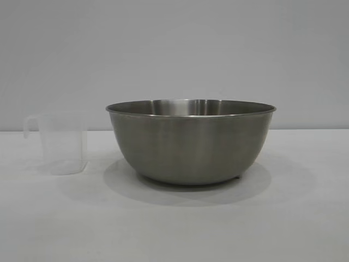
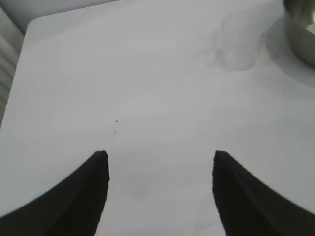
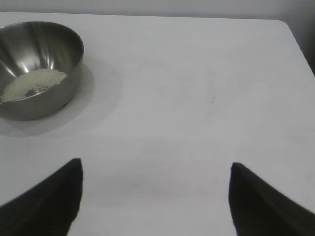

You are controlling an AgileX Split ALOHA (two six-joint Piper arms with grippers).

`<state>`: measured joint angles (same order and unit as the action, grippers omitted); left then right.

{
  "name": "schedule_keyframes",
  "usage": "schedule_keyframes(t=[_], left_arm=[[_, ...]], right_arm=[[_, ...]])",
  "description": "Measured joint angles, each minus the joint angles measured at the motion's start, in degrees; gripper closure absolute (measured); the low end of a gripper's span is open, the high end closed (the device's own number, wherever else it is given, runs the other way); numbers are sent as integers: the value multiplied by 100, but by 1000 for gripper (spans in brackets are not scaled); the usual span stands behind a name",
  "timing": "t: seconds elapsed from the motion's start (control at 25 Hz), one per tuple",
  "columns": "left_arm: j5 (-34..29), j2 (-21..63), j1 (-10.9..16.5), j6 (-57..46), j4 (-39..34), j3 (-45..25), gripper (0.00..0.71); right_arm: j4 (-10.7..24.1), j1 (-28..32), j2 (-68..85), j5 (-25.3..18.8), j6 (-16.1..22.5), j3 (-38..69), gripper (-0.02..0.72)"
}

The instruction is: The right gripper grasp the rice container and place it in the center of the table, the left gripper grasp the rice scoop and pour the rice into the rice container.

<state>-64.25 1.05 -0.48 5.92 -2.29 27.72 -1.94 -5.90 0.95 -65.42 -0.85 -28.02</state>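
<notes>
The rice container, a large steel bowl, stands on the white table near the middle. It also shows in the right wrist view with a heap of white rice inside, and at the edge of the left wrist view. The rice scoop, a clear plastic cup with a loop handle, stands upright to the bowl's left; it also shows in the left wrist view. My left gripper is open and empty, apart from the scoop. My right gripper is open and empty, apart from the bowl.
The table's rounded corner and its edge show in the left wrist view. Another corner shows in the right wrist view. Neither arm shows in the exterior view.
</notes>
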Motion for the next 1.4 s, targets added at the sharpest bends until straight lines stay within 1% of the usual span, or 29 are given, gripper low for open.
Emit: schedule_keyframes(t=[0.12, 0.32, 0.68, 0.88, 1.4], left_arm=[[0, 0, 38, 0, -13, 0, 309], [33, 0, 211, 66, -180, 0, 309], [23, 0, 220, -129, 57, 0, 309], [23, 0, 220, -181, 427, 0, 309], [23, 0, 220, -201, 425, 0, 309]], right_arm=[[0, 0, 0, 0, 0, 0, 130], [10, 0, 0, 0, 0, 0, 130], [10, 0, 0, 0, 0, 0, 130], [10, 0, 0, 0, 0, 0, 130], [10, 0, 0, 0, 0, 0, 130]])
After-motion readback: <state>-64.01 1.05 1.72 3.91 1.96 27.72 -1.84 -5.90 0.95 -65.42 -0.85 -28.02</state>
